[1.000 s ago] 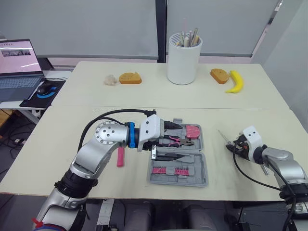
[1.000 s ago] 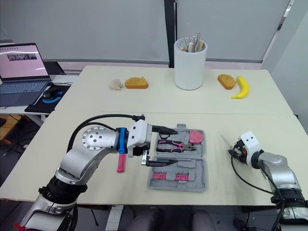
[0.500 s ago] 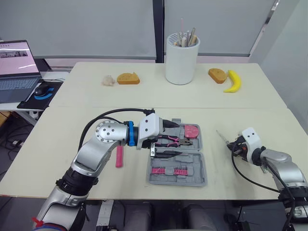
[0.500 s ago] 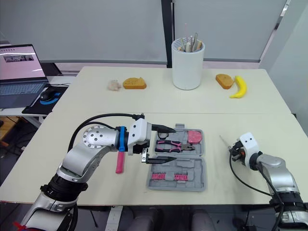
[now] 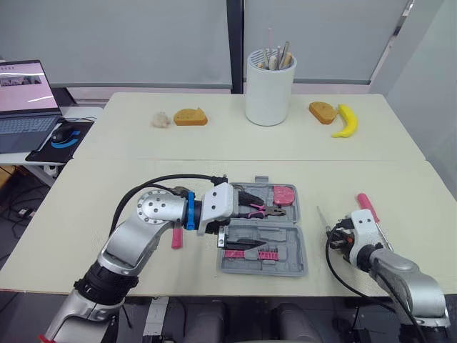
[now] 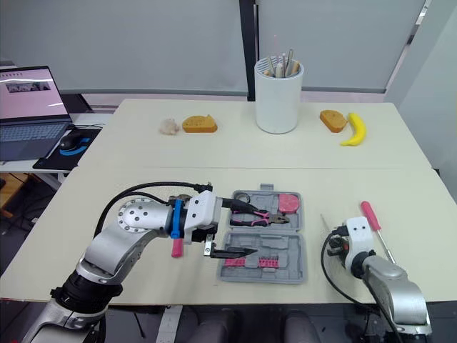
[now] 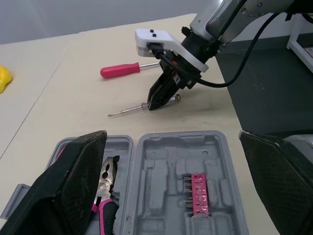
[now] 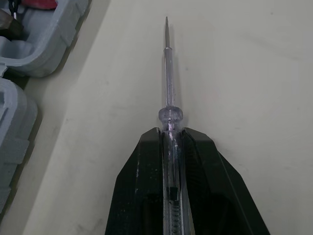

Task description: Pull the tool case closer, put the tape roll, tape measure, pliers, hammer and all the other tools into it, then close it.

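Clear screwdriver [image 8: 168,88] clamped in right claw [image 8: 171,139], left claw [image 7: 171,137] spread wide

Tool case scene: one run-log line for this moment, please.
left pincer: open over tool case | right pincer: shut on clear screwdriver | red screwdriver: outside it

1. Tall white cylindrical holder [image 5: 270,89], utensils inside, upright on the far table.
2. Yellow banana [image 5: 346,120] just beside brown bread slice [image 5: 323,112].
3. Second bread slice [image 5: 191,116] near pale crumpled lump [image 5: 161,119].
4. Open laptop [image 5: 25,100]; black mouse [image 5: 63,133] beside it.
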{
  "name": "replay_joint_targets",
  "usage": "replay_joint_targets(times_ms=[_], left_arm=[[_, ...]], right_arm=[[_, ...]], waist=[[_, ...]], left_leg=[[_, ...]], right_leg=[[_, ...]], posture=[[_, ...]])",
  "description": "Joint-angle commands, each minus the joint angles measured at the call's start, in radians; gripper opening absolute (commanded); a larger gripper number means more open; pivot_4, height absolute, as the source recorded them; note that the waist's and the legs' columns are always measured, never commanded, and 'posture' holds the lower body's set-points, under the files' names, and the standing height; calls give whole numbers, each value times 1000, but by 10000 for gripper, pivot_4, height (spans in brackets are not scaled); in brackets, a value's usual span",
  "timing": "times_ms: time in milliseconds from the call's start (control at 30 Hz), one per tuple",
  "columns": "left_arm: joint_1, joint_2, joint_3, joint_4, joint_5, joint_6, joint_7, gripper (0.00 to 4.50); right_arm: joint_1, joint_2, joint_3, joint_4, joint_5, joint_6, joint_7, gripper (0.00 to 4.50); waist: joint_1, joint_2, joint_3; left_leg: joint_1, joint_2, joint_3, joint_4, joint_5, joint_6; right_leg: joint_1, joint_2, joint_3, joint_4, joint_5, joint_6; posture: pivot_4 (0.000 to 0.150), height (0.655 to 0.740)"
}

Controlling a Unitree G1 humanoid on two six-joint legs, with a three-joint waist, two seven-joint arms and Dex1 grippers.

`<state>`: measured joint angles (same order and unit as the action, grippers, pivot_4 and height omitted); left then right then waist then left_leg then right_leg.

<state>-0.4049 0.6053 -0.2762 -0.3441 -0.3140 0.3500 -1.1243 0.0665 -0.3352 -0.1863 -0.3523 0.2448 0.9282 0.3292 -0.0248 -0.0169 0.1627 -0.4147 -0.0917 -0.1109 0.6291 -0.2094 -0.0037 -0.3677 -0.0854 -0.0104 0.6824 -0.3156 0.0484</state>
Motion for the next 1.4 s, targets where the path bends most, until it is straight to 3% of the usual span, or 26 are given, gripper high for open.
replay_joint_targets(times_ms=[33,467,533,800,967,1100,1200,1267,1400], left_arm=[[-8,8,5,-29,-12,1,-6,45000],[-26,-1,-6,-18,-5,5,-14,45000],[-26,-3,-8,-19,-5,6,-12,45000],[-13,-28,-15,-31,-1,6,15,45000],[9,-37,-31,-36,7,-10,23,45000],[14,-40,-41,-37,11,-23,23,45000],[10,-47,-44,-31,16,-32,30,45000],[9,-51,-46,-29,19,-34,33,45000],[14,-56,-48,-25,30,-40,37,45000]], right_arm=[[35,26,-16,-59,37,52,-17,3530],[53,56,-21,-105,68,82,-54,3530],[55,54,-37,-120,85,88,-45,10699],[43,-59,-155,-223,167,183,-1,28949],[-14,-293,-71,-282,205,181,156,44132],[-40,-653,157,-262,54,-92,408,44650],[-58,-879,332,-138,-187,-480,559,44650],[-129,-927,415,-34,-310,-709,611,44650],[-311,-896,545,176,-503,-1064,658,44650]], waist=[[0,0,0],[-1,0,0],[-1,0,0],[0,0,0],[-6,1,0],[-3,1,1],[-1,0,1],[-1,0,1],[-7,0,2]], left_leg=[[0,0,0,0,0,0],[0,0,0,0,0,0],[0,0,0,0,0,0],[0,-1,1,0,0,0],[0,0,1,0,0,0],[-1,0,2,0,0,1],[-1,0,2,0,0,1],[0,0,2,1,0,1],[0,0,4,1,0,1]], right_leg=[[0,0,0,0,0,0],[0,0,0,0,0,0],[0,0,0,0,0,0],[0,0,0,0,0,0],[0,0,0,0,0,0],[0,0,-1,-1,0,1],[3,0,-3,-2,-1,1],[4,0,-3,-3,-1,2],[3,-1,-2,-2,-1,3]], posture=[[1500,7400],[1500,7400],[1500,7400],[1500,7400],[1500,7400],[1500,7400],[1500,7400],[1500,7400],[1500,7400]])
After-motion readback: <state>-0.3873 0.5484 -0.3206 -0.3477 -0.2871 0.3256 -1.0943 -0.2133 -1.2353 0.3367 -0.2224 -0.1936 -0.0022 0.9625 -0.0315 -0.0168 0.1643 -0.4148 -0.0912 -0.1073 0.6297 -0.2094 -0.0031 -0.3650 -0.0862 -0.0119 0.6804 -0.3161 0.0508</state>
